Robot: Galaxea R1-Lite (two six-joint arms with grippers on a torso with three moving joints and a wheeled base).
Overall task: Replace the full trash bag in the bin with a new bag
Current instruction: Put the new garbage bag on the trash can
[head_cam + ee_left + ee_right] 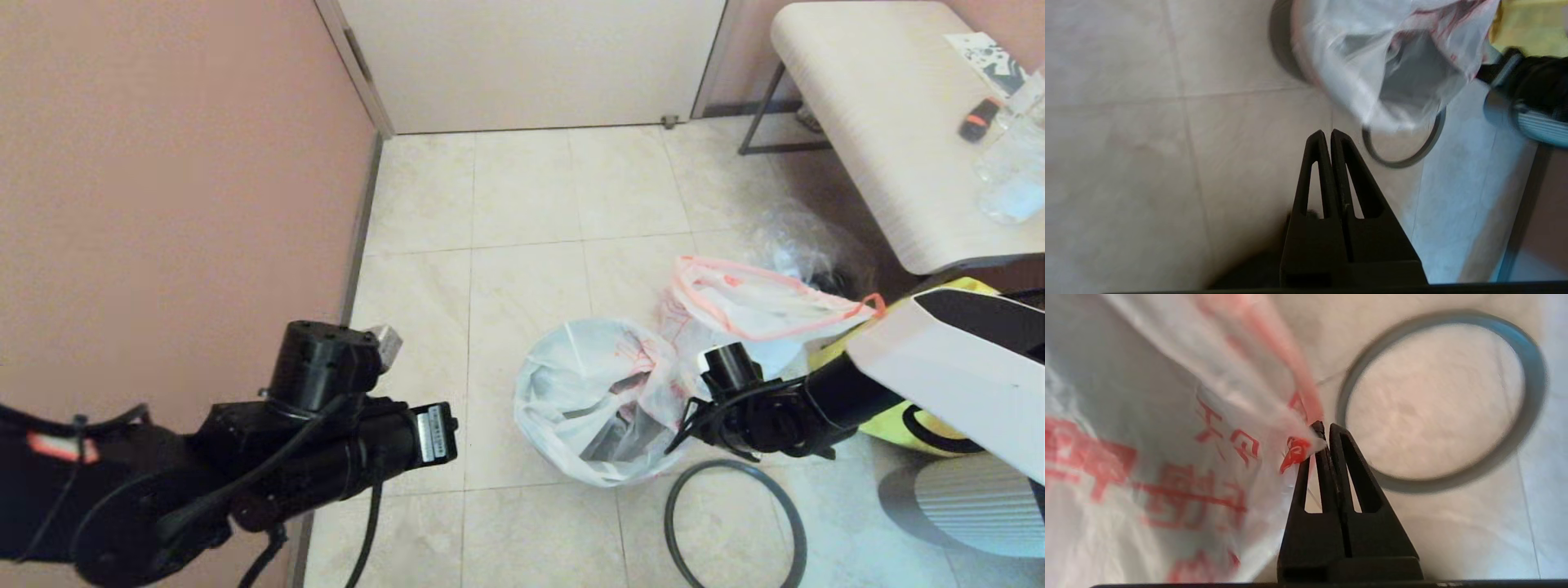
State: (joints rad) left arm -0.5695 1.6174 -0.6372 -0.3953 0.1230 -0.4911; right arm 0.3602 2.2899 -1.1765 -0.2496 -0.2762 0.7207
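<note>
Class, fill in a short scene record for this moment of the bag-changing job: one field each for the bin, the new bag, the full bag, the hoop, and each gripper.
bin: on the floor tiles, new bag draped in and over it
new bag: white, red print, mouth open
full trash bag: on the floor behind the bin
hoop: lying flat on the floor, off the bin
right gripper: jaws shut on the new bag's orange-pink rim
left gripper: jaws shut, empty, above bare floor

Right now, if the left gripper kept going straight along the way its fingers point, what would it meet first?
Probably bare floor tile: the shut left gripper points there, short of the grey hoop and new bag. Depth is unclear.
</note>
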